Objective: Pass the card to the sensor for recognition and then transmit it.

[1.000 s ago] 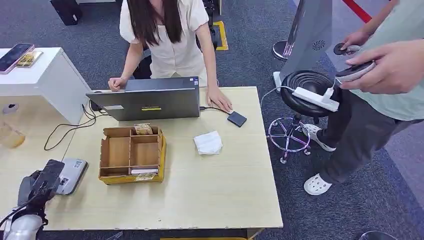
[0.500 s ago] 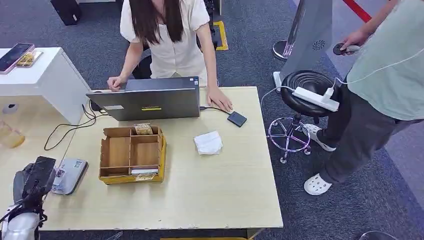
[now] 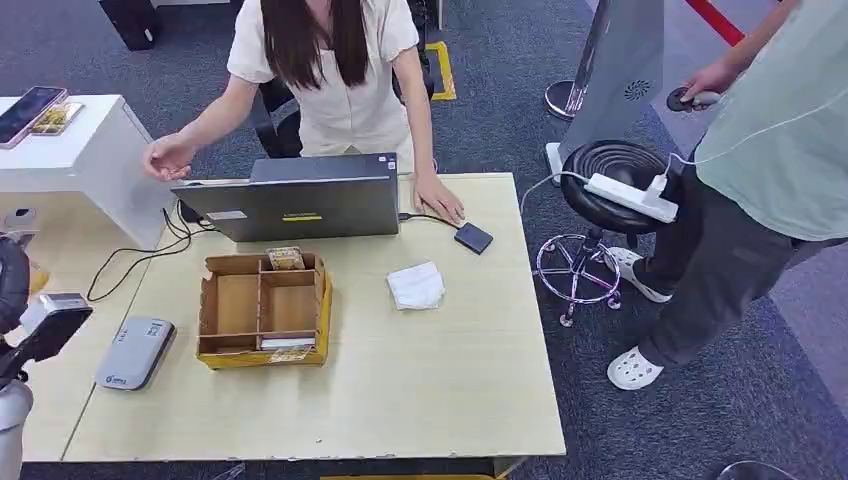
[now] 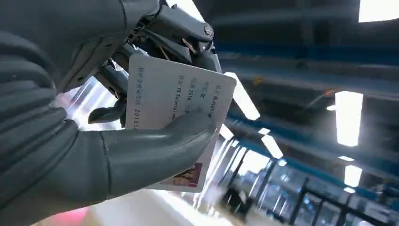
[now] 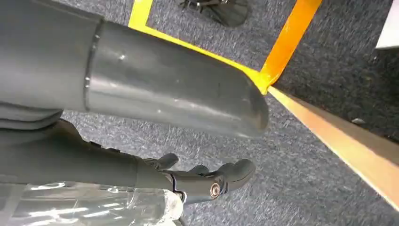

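Note:
My left hand [image 3: 28, 322] is at the far left, beyond the table's left edge, and holds the card [image 3: 56, 304] edge-up. In the left wrist view the white printed card [image 4: 181, 101] is pinched between the thick thumb [image 4: 155, 150] and the dark fingers [image 4: 183, 40]. The grey card sensor [image 3: 135, 352] lies flat on the table near its left edge, to the right of my hand and apart from it. A seated person's hand [image 3: 168, 158] reaches out to the left above the laptop's corner. My right hand [image 5: 207, 181] hangs over the carpet, fingers loosely apart and holding nothing.
An open laptop [image 3: 300, 205] stands at the table's far side, with a cardboard organiser [image 3: 262, 310] in front of it. A white tissue [image 3: 416, 285] and a small black box [image 3: 474, 238] lie to the right. A stool [image 3: 612, 180] and a standing person [image 3: 760, 180] are right of the table.
My left hand has lifted off the sensor and moved left and outward with the card. The seated person's hand has left the table and reaches left. The standing person's phone hand is gone.

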Controlling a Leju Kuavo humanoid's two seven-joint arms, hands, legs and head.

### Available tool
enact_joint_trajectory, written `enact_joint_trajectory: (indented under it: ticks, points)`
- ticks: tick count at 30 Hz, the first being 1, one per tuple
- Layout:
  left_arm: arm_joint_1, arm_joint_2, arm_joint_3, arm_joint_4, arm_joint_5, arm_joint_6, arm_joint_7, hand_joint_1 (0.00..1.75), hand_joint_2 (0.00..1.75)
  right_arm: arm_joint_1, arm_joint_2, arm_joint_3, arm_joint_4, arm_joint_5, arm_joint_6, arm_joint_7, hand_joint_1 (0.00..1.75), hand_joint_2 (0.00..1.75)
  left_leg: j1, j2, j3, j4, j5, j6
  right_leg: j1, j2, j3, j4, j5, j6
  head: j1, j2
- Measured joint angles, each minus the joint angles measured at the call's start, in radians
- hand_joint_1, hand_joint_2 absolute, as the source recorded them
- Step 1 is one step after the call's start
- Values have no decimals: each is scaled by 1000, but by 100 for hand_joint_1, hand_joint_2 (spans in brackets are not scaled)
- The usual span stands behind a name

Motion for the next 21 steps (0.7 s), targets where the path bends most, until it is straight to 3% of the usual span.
enact_joint_trajectory:
  ticks: [4,8,15,21]
  points:
    - [45,50,-33,-49,-265,107,4,175,175,-7,0,2,-6,17,12,8,0,0,0,0,0,0,0,0,0,0,-1,0,0,0,0,0]
    - [62,72,-82,-67,-438,123,55,175,175,-14,0,2,-11,28,14,7,0,0,0,0,0,0,0,0,0,0,0,0,0,0,0,0]
    - [35,51,-146,-68,-730,123,139,175,175,-18,0,2,-12,47,16,9,0,0,-1,0,0,0,0,0,0,-1,0,0,0,0,0,0]
    - [-30,17,-262,-68,-838,123,303,175,175,-23,0,2,-17,66,16,9,0,0,-1,0,0,1,0,0,0,0,0,0,0,0,0,0]
